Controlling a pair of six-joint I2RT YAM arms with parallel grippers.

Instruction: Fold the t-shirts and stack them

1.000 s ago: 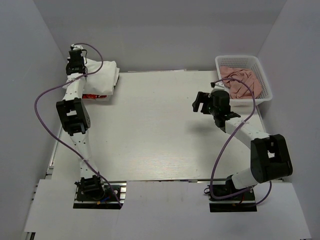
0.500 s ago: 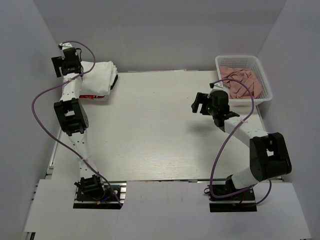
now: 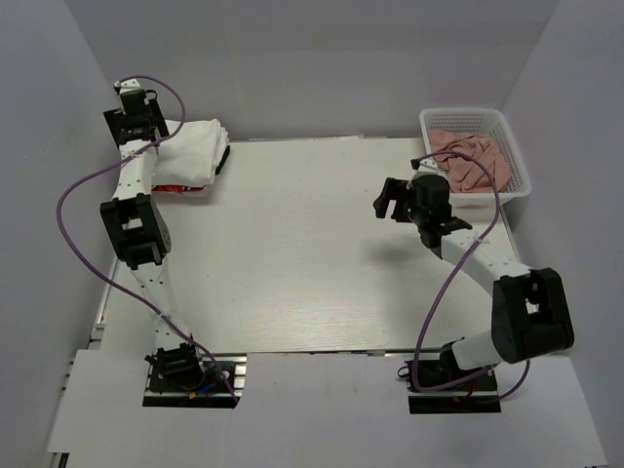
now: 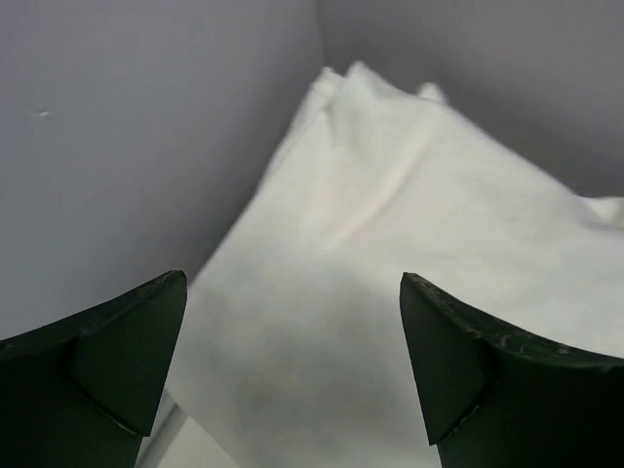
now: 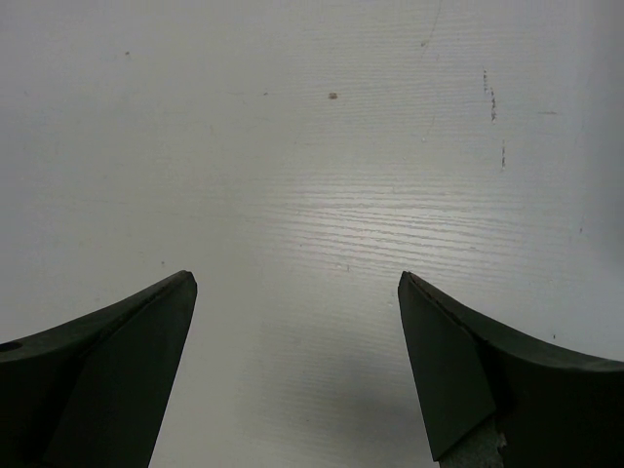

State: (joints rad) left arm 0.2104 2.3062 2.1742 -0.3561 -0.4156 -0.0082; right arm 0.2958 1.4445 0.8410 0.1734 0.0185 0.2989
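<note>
Folded white t-shirts (image 3: 195,154) lie stacked at the table's far left corner, with a strip of colourful print (image 3: 181,187) showing at the stack's near edge. My left gripper (image 3: 134,119) hangs open above the left part of the stack, by the wall. In the left wrist view the top white t-shirt (image 4: 390,234) fills the space below the left gripper (image 4: 292,361), and nothing sits between the spread fingers. My right gripper (image 3: 386,200) is open over bare table at the right of centre. In its own view the right gripper (image 5: 297,366) holds nothing.
A white plastic basket (image 3: 519,156) holding salmon-pink cloths (image 3: 470,156) stands at the far right corner, just behind my right arm. Grey walls close in the left, back and right sides. The white table (image 3: 292,253) spreads between the arms.
My left gripper opened, let go of the top t-shirt and rose slightly. The right arm hardly moved.
</note>
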